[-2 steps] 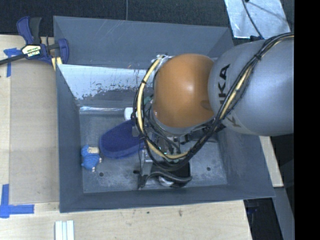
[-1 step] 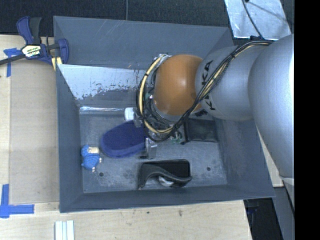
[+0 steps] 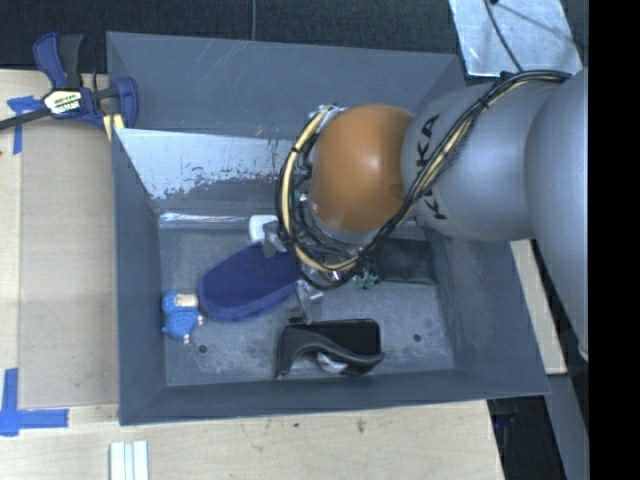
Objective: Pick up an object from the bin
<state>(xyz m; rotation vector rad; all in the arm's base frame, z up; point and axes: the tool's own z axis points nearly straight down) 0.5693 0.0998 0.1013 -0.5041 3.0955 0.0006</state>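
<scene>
Blue pad [image 3: 245,283], black clip [image 3: 330,346] block middle — right floor [image 3: 425,333] (bare) free.

The orange domed wrist cover [image 3: 360,168] and its cables [image 3: 295,198] hide the right end of the blue oval pad [image 3: 245,283] — and part of a small white piece [image 3: 262,230]. A dark flat slab [image 3: 410,265] runs under the grey arm [image 3: 500,158] — itself cut off at the right. The blue-and-yellow figure [image 3: 180,315] is too small to identify.

Light falls from overhead, even and fairly bright. The back wall of the bin [image 3: 200,163] throws a pale glare, the orange cover [image 3: 360,168] carries a soft sheen, and shade gathers on the floor beneath the arm [image 3: 500,158].
</scene>
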